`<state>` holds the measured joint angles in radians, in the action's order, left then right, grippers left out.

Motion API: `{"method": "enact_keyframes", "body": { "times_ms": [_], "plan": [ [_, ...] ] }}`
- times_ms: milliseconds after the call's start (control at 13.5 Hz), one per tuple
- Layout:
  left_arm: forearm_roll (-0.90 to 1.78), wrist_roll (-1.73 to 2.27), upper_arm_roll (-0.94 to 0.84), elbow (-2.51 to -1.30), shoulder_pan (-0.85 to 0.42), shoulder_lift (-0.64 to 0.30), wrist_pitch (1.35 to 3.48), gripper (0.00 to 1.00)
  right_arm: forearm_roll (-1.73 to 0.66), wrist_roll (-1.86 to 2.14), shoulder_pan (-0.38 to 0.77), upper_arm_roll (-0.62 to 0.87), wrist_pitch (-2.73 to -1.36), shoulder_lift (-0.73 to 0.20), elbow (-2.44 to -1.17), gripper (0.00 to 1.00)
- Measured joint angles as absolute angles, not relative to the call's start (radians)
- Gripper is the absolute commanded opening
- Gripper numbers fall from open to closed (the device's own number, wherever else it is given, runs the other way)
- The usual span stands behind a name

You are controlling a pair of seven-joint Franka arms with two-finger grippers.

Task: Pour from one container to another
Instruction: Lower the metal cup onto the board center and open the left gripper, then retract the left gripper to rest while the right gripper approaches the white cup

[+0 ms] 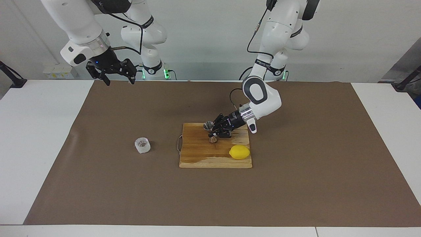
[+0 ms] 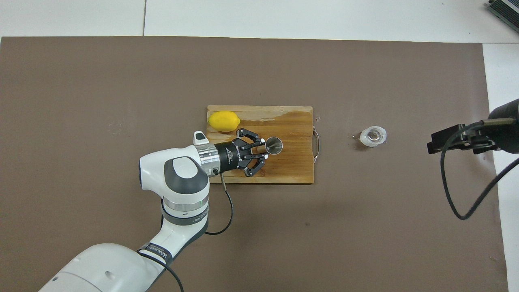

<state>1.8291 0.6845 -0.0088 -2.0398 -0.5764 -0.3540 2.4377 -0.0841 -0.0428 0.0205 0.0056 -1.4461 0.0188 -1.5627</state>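
**Steel jigger gripped over the cutting board**

At frame centre, the left gripper (image 1: 213, 131) is clamped on the waist of the steel jigger (image 1: 209, 130), holding it tilted above the wooden cutting board (image 1: 200, 154); whether its foot touches the wood cannot be told. A lemon (image 1: 239, 152) lies on the board. The translucent cup (image 1: 142, 145), brownish specks inside, stands upright on the brown mat (image 1: 296, 184) at left of centre. At upper left, the right gripper (image 1: 118, 78) waits with fingers spread wide, holding nothing.
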Motion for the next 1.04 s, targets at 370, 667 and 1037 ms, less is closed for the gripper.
{"method": "enact_keyframes", "body": {
  "times_ms": [370,667,1037],
  "plan": [
    [1.831,0.685,-0.007,-2.049,-0.548,-0.354,2.435,1.00,-0.084,-0.043,0.020,0.006,-1.446,0.019,-1.563,1.00],
    [1.804,0.680,-0.007,-2.049,-0.530,-0.353,2.407,1.00,-0.084,-0.043,0.020,0.006,-1.446,0.019,-1.563,1.00],
    [1.592,0.680,-0.001,-2.049,-0.497,-0.316,2.359,1.00,-0.084,-0.043,0.020,0.006,-1.446,0.019,-1.563,1.00]
  ]
}}
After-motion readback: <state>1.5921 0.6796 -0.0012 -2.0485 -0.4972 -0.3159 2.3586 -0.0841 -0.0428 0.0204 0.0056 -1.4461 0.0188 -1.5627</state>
